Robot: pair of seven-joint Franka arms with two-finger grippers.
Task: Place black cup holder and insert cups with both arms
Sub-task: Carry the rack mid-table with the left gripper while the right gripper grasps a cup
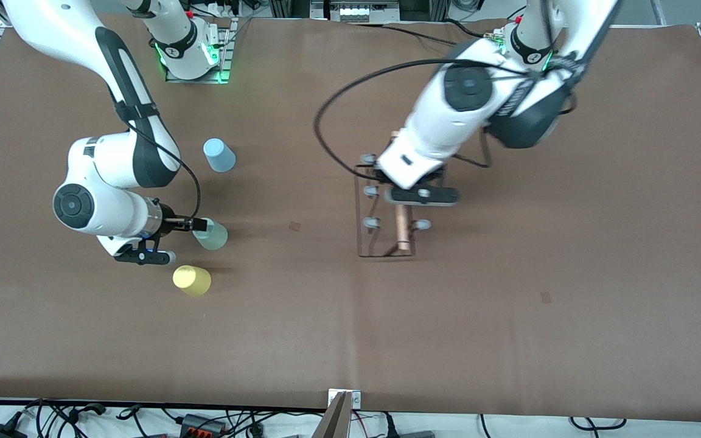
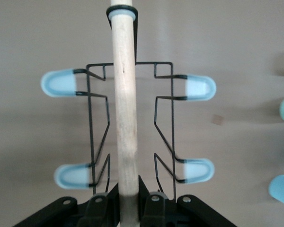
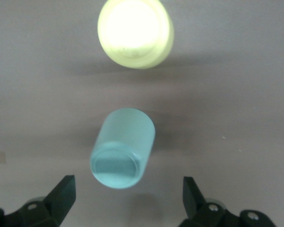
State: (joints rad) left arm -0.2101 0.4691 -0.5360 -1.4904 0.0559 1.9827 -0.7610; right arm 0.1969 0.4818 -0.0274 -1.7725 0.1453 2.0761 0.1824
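Left claw (image 2: 128,208): clenched on the black cup holder's (image 1: 387,213) wooden rod, mid-desk.
Right claw (image 3: 128,198): released, over the grey-green cup (image 3: 122,149).

White arms (image 1: 119,164), dark grey joint bands, black looping cables, green base lights.

A wide brown table cover (image 1: 600,274) fills the scene, matte and evenly lit, with soft shadows. Two small darker square patches (image 1: 295,225) mark it. Along the edge nearest the front camera runs a white strip with tangled black cables (image 1: 70,417). Green indicator light (image 1: 219,76) glows at the top.
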